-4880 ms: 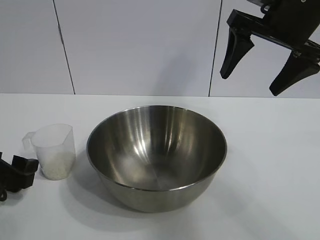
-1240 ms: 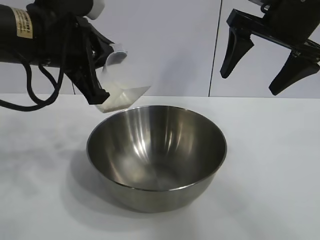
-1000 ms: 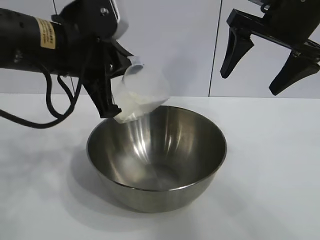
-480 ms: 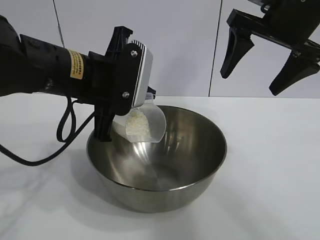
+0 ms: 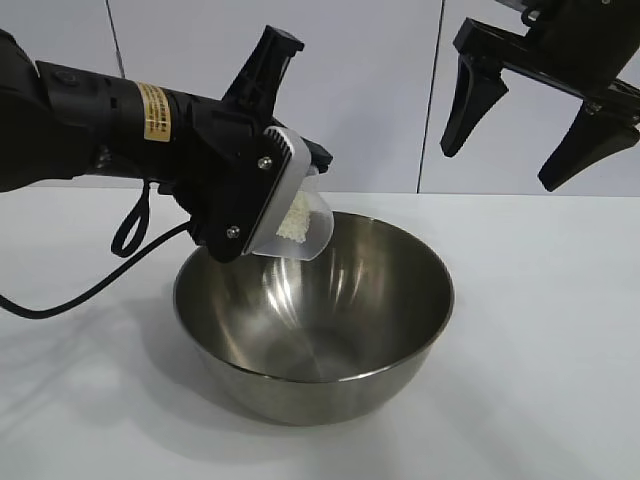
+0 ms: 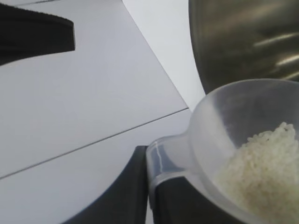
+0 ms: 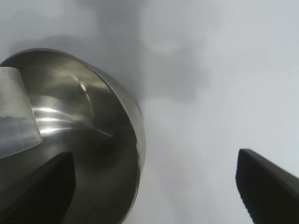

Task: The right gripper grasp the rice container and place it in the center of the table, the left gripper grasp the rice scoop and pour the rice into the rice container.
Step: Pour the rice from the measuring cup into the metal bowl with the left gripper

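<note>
The table point(image 5: 560, 330), broad and white, is seen beneath everything, with pale wall panels point(image 5: 350, 90) behind it. At its centre the rice container point(image 5: 314, 312), a wide steel bowl, is set upright; its inside appears bare of grains in the exterior view.

Above the bowl's left rim the left gripper point(image 5: 262, 215) is held at the end of a black arm with a trailing cable point(image 5: 130, 235). Its fingers are pressed together on the tab handle of the rice scoop point(image 5: 298, 225), as the left wrist view shows. The scoop is tipped steeply, with its mouth turned toward the bowl and hanging just over the rim, inside the bowl's outline. The rice point(image 5: 293, 220) is gathered in a heap toward the mouth of the scoop and is still contained by it.

The right gripper point(image 5: 528, 128) is held high at the upper right, well apart from the bowl, with its two fingers spread wide and nothing between them. Nothing is interposed between scoop and bowl.
</note>
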Robot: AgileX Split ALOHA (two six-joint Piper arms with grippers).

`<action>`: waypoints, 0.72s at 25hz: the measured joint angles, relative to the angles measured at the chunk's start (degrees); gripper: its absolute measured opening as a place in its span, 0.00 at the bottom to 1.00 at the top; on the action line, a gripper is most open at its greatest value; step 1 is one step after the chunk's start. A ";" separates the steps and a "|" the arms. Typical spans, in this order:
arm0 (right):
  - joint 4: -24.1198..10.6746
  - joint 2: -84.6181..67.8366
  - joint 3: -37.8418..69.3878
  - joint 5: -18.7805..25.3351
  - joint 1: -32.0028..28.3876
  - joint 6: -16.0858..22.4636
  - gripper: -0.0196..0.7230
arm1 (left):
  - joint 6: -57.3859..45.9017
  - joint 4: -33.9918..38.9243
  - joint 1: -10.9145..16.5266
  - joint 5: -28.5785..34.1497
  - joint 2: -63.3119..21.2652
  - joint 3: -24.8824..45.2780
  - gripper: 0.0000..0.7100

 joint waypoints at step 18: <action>0.00 0.00 0.00 0.08 0.00 -0.52 0.89 | 14.16 7.76 0.45 -3.42 0.00 -1.35 0.00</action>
